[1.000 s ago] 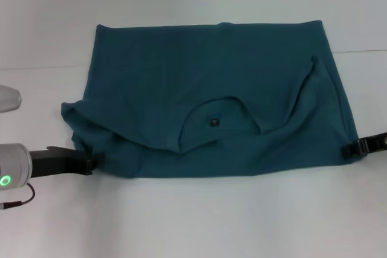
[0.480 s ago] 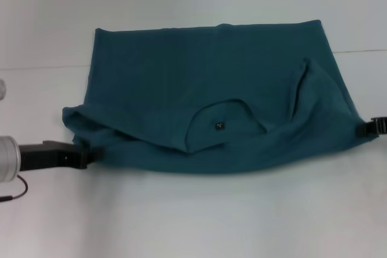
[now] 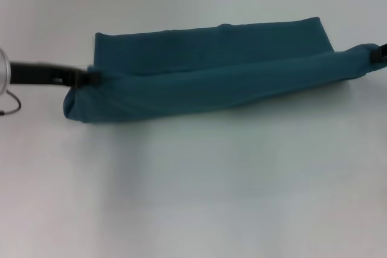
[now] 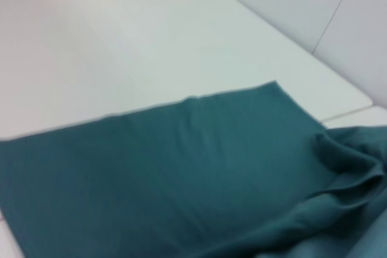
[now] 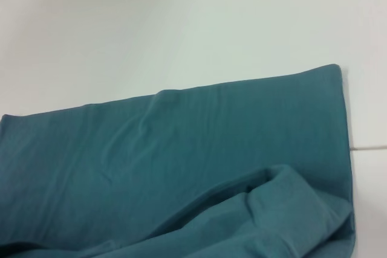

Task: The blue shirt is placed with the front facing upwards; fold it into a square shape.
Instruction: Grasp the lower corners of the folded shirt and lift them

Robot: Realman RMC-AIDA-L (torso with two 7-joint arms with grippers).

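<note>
The blue shirt (image 3: 211, 74) lies across the white table (image 3: 193, 185) as a wide teal band, its near part lifted and carried toward the far edge. My left gripper (image 3: 91, 77) is shut on the shirt's left end. My right gripper (image 3: 378, 52) is shut on the right end at the frame's edge. In the left wrist view the blue shirt (image 4: 157, 167) lies flat with a bunched fold close by. The right wrist view shows the blue shirt (image 5: 181, 149) flat with a raised fold near the camera. The lettering and neck label are hidden.
A table seam (image 5: 369, 147) runs off from the shirt's far right corner. Wall panels (image 4: 314, 4) rise behind the table's far edge in the left wrist view. Bare white table surface extends in front of the shirt.
Both grippers have moved away from me, lifting the shirt's near edge and carrying it over toward the far edge. The neck opening and label have gone out of sight.
</note>
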